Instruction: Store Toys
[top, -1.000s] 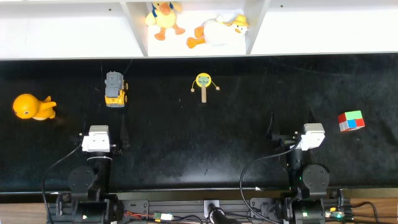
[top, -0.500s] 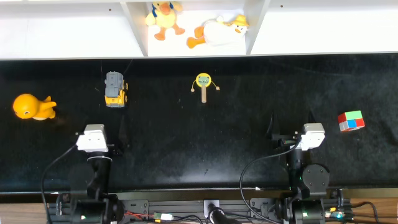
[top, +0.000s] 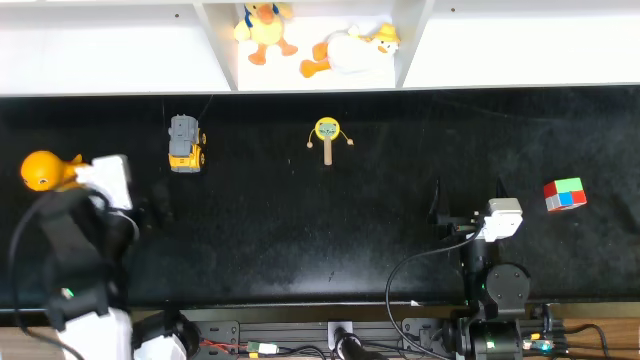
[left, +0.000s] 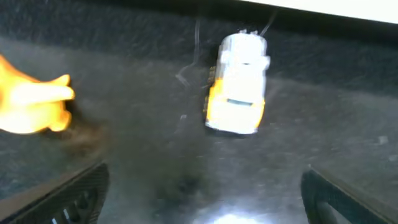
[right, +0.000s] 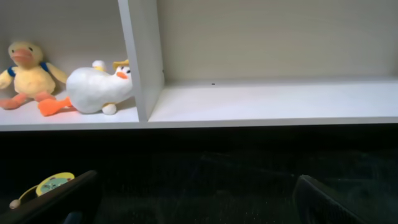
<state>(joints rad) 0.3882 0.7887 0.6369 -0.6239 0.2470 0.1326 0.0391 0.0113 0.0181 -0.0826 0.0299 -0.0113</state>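
A grey-and-yellow toy truck (top: 185, 143) (left: 239, 84) stands on the black table, with an orange duck (top: 43, 170) (left: 30, 104) to its left. My left gripper (left: 205, 208) hangs open above the table short of the truck, touching nothing; its arm (top: 100, 195) partly covers the duck from above. A small yellow-green rattle (top: 327, 133) (right: 51, 184) lies mid-table. A coloured cube (top: 565, 194) sits at the right. My right gripper (right: 196, 205) is open and empty, well above the table near the front, facing the shelf.
A white shelf (top: 320, 82) (right: 267, 102) runs along the table's back edge. Its middle bay holds a yellow duck plush (top: 264, 25) (right: 25, 68) and a white duck plush (top: 348, 50) (right: 93, 90). The bay to the right (right: 280, 99) is bare.
My left arm has swung left and forward, now over the orange duck's side with the truck ahead of it. The right arm and all toys have stayed put.
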